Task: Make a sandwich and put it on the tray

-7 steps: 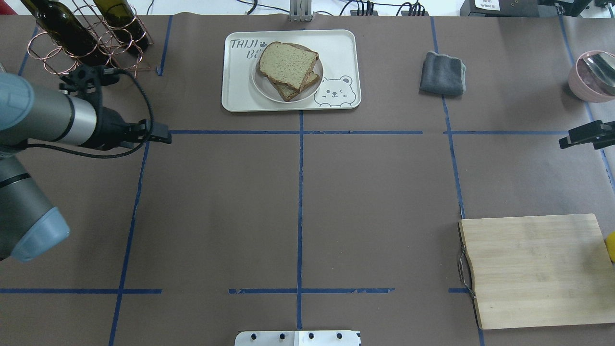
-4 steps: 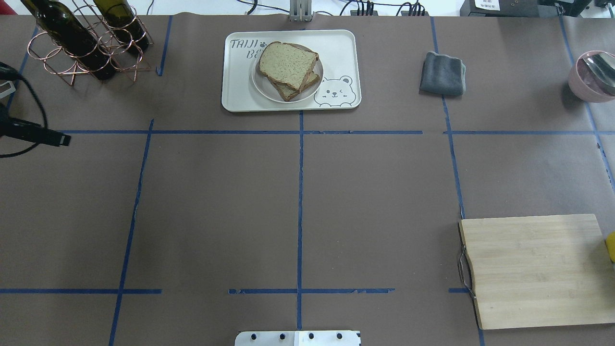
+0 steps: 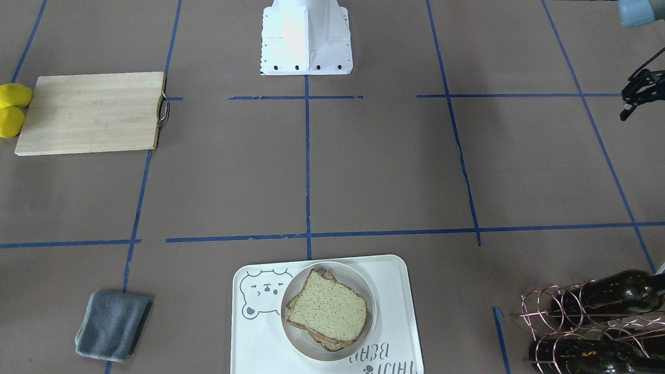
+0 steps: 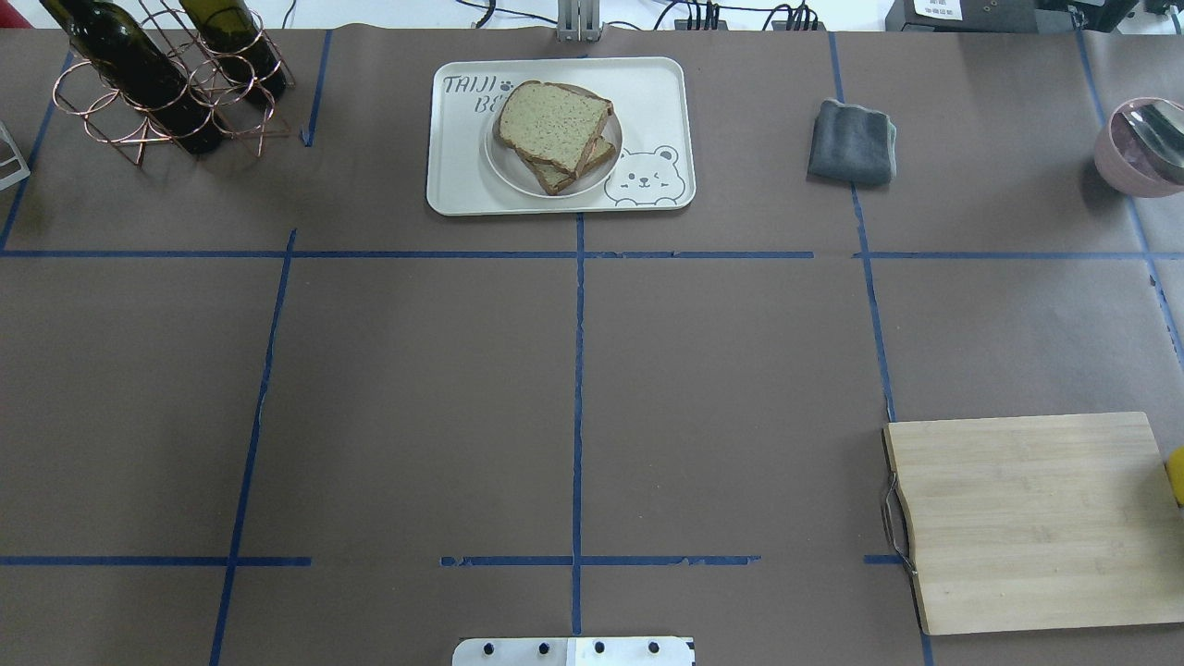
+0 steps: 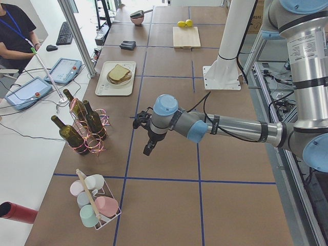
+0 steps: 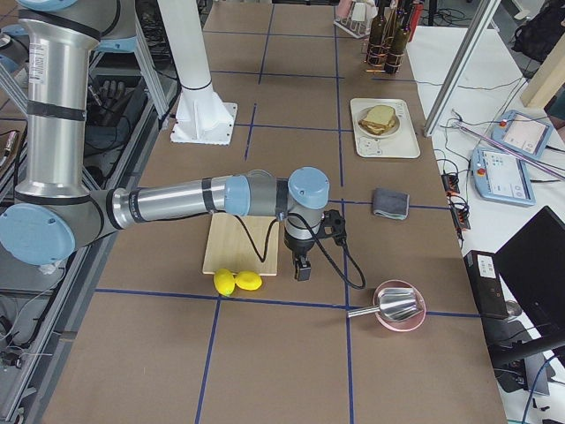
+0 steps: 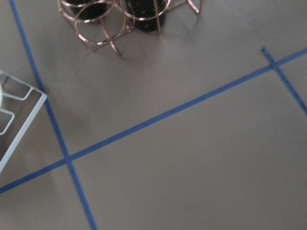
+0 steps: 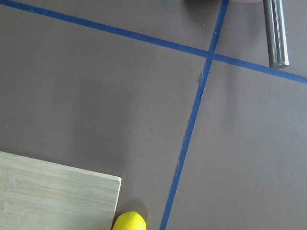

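The sandwich [image 4: 555, 125] is two brown-crusted bread slices stacked on a small round white dish [image 4: 504, 165]. The dish stands on the cream tray [image 4: 462, 180] with the bear drawing, at the table's far middle. All three also show in the front-facing view: the sandwich [image 3: 326, 311], the dish [image 3: 364, 283] and the tray [image 3: 249, 343]. The egg is hidden. My left gripper [image 3: 626, 111] hangs empty above bare table far left of the tray, and its fingers are open. My right gripper [image 6: 302, 269] hangs beside the cutting board, and I cannot tell whether it is open or shut.
A wooden cutting board [image 4: 1027, 518] lies at the near right with two lemons [image 3: 11, 109] beside it. A grey cloth [image 4: 851, 141] lies right of the tray. A wire rack of wine bottles [image 4: 166, 83] stands far left. A pink bowl with a ladle [image 4: 1142, 148] stands far right.
My left arm has drawn back to the left and out of the overhead view. My right gripper has left that view's right edge. The sandwich and tray have not moved.
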Available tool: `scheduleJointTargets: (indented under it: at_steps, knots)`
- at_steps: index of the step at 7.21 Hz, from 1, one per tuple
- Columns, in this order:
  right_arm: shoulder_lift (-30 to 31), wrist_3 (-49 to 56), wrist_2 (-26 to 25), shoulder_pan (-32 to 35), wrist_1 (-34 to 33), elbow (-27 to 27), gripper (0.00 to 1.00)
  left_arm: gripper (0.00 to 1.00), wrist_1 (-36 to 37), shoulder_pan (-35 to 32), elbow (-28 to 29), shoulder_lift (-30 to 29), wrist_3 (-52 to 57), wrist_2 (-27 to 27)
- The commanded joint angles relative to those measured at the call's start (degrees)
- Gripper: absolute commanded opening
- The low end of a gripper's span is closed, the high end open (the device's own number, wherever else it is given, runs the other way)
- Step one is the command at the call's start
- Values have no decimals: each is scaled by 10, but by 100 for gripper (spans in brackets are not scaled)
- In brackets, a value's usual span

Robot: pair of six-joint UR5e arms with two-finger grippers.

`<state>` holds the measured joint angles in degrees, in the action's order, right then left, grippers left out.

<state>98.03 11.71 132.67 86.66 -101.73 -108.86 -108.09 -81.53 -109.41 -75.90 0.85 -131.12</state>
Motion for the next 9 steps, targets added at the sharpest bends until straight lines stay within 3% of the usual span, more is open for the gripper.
scheduleJointTargets:
  at_steps: [1,3,5,6,9]
  knots:
    - [7,2,-23,2,-3,-13,100,100,74,-28,3,-2,1,-26]
    - [18,4,-20,1,-2,-14,100,100,85,-25,14,-31,-26,-56]
    - [26,9,-16,2,-2,-20,100,100,170,-29,23,-70,12,-54]
    - [26,9,-17,2,-2,-20,100,100,178,-33,31,-59,100,-56]
    - [29,5,-14,2,-2,-20,100,100,176,-40,37,-21,112,-57]
